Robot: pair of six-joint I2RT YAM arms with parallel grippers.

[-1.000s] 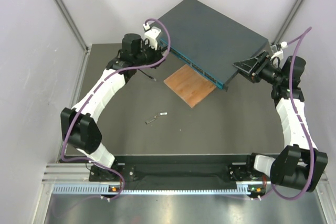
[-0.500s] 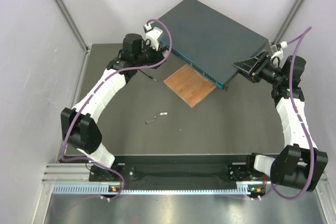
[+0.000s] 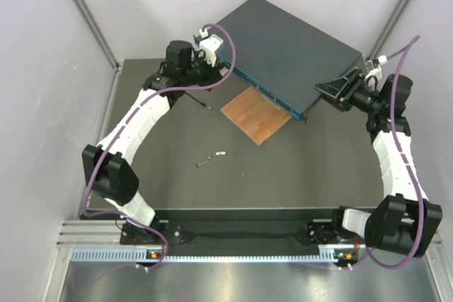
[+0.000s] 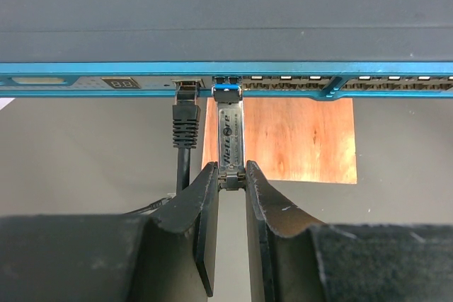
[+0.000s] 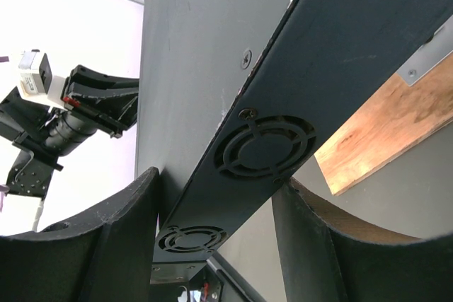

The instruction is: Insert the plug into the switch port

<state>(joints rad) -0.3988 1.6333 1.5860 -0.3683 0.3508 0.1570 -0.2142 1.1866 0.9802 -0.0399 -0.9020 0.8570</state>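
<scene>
the left gripper (image 4: 231,171) pinches a silver transceiver module (image 4: 230,136), its blue nose at the network switch (image 4: 226,5); the plug (image 4: 185,104) sits in a switch port (image 4: 185,87) just left. push straight and level while the right gripper (image 5: 218,180) clamps the switch. since earlier, the left wrist has barely moved.

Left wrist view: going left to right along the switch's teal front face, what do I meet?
Pale label → small digit display → the plug on its black cable → silver module pinched in the left claw → rows of ports.
</scene>
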